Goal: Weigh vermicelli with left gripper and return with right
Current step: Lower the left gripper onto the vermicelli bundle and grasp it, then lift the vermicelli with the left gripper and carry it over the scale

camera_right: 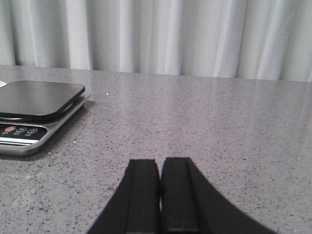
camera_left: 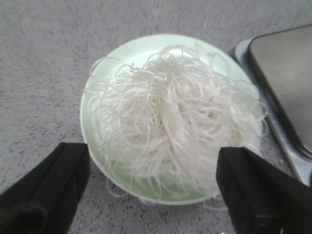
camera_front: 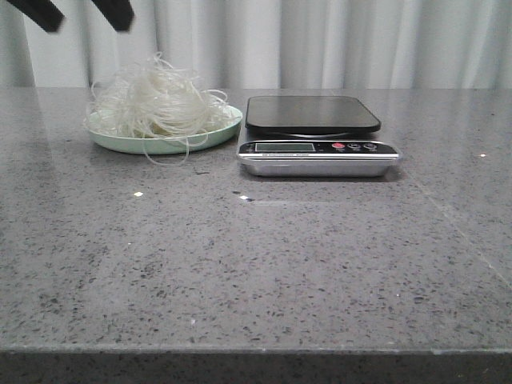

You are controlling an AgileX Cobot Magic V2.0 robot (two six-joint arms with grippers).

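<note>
The vermicelli is a loose whitish tangle lying on a pale green plate at the back left of the table. It also shows in the left wrist view, where it fills the plate. My left gripper hangs above the plate at the top of the front view, jaws wide open and empty; in its wrist view the fingers straddle the plate's near rim. The scale stands just right of the plate, nothing on it. My right gripper is shut and empty, low over the table, right of the scale.
A white curtain hangs behind the table. The grey speckled tabletop runs to a front edge near the bottom of the front view. The scale's corner shows in the left wrist view, close to the plate.
</note>
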